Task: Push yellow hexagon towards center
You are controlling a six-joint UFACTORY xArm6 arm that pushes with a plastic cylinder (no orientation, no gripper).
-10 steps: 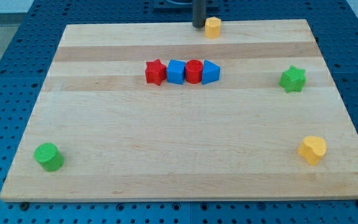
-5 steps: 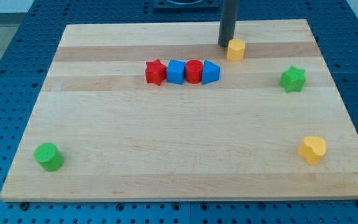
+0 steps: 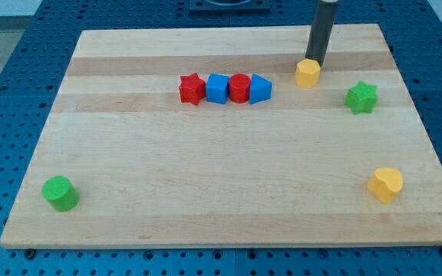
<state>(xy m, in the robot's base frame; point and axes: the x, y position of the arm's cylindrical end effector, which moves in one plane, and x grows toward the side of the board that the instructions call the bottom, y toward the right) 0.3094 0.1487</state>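
Observation:
The yellow hexagon (image 3: 307, 73) lies on the wooden board (image 3: 206, 169), in the upper right part of the view. My tip (image 3: 315, 63) stands just above and slightly right of it, touching or nearly touching its upper edge. The dark rod rises from there out of the view's top. To the hexagon's left, a row of blocks sits touching: a red star (image 3: 192, 88), a blue cube (image 3: 217, 88), a red cylinder (image 3: 239, 87) and a blue wedge-like block (image 3: 259, 89).
A green star (image 3: 361, 97) lies to the right of the hexagon. A yellow heart-shaped block (image 3: 385, 184) sits at the lower right. A green cylinder (image 3: 60, 192) sits at the lower left. The board lies on a blue perforated table.
My tip has moved right and down the view, from the board's top edge. The yellow hexagon has slid with it, down and to the right. The other blocks have not moved.

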